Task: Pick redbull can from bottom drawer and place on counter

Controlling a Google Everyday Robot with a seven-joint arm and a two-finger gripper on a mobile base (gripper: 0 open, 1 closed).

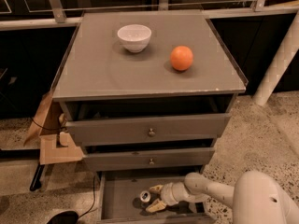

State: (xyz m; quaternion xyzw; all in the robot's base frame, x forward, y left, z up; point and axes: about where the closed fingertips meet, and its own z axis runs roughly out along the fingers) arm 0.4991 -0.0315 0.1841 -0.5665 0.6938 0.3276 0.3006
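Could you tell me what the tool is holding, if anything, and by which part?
Nothing yet: the tool, open in the bottom drawer, has its fingertips either side of the redbull can.
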